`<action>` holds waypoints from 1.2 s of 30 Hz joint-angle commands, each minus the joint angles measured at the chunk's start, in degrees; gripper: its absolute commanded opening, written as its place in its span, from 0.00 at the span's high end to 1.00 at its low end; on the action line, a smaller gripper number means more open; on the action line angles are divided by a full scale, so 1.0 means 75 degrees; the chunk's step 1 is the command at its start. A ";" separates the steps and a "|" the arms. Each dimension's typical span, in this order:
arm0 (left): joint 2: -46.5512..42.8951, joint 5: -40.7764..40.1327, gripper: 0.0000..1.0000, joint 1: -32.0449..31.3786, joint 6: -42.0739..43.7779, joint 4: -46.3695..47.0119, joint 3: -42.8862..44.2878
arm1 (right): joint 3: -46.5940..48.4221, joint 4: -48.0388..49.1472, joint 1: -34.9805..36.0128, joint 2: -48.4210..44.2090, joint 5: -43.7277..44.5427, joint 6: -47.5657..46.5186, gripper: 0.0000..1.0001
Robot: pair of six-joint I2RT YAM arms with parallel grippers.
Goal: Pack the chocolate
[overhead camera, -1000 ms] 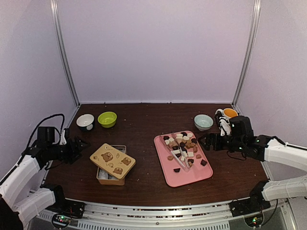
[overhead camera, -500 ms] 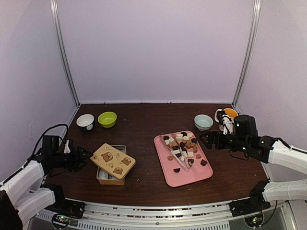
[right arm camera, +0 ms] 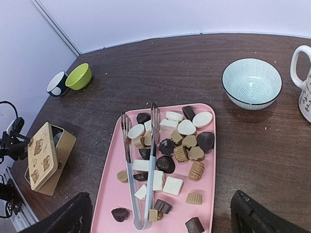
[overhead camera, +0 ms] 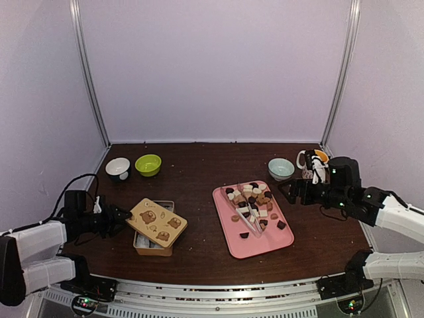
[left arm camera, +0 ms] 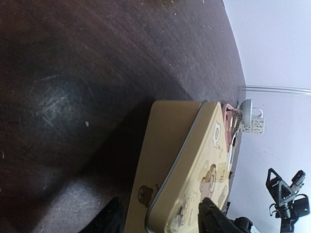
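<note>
Right wrist view: chocolate (right arm camera: 170,145) lies scattered on the pink tray (right arm camera: 206,194), right of the worktop's (right arm camera: 146,73) middle. Pieces look light, hard, slippery; pinch flat sides. Right gripper (right arm camera: 163,213) gapes empty; left gripper (left arm camera: 158,221) straddles the box lid (left arm camera: 184,160), grip unclear.

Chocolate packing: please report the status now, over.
Left gripper astride corner of tin lid, grip unclear; right gripper open, empty. Chocolate loose on pink tray. Lid askew over the tin; tongs lie among the pieces.
</note>
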 commanded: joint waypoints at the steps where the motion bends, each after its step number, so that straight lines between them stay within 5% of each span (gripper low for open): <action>1: 0.0539 0.0445 0.50 -0.0045 -0.0187 0.1190 0.0004 | 0.0281 -0.0088 0.0057 -0.0049 0.0135 0.0151 0.00; 13: 0.0886 0.0571 0.82 -0.0039 -0.0110 0.1328 0.0320 | 0.0689 -0.0333 0.0067 0.0235 0.0128 0.0001 0.00; 20: -0.0340 0.0392 0.88 -0.0030 -0.0198 0.0292 0.0944 | 0.0584 -0.0262 0.0066 0.0216 0.0169 0.0002 0.00; 36: -0.0809 0.0996 1.00 -0.0028 -0.0549 -0.0074 0.2410 | 0.0749 -0.0248 0.0068 0.0392 0.0104 -0.0034 0.00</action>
